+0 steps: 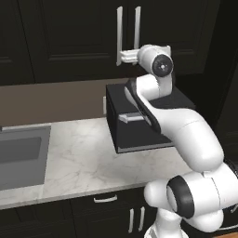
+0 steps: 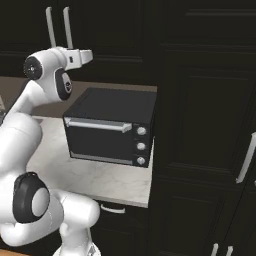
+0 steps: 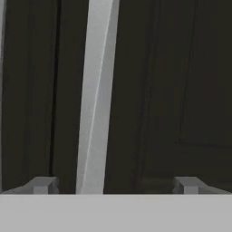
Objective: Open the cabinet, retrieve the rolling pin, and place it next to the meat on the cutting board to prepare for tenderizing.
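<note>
From the left base view, your gripper (image 1: 122, 58) is up high in front of the cabinet (image 1: 69, 37), right at the bottom of the two long silver handles (image 1: 120, 32). Both doors are shut. The fingers are spread wide and hold nothing. The black oven box (image 1: 139, 125) sits on the counter (image 1: 83, 158) below your hand, so keep your elbow up when you pull.

From the right base view, your gripper (image 2: 88, 55) points at the cabinet (image 2: 115, 30), just beside the low end of the handles (image 2: 66, 27). You cannot tell from here if a finger touches a bar. The oven box (image 2: 110, 131) is under the hand and a bit in front of the wall.

From the hand view, one silver handle (image 3: 97, 95) stands between your fingertips (image 3: 43, 185), but closer to the left one. The dark door (image 3: 181, 90) is behind it. Slide the hand a little to the left so the bar sits in the middle. Then push forward until the bar is deep between the fingers, and squeeze. Pull back slowly and let the hand swing round with the door.

The rolling pin must be inside, behind the shut doors. The cutting board and the meat are somewhere else.
</note>
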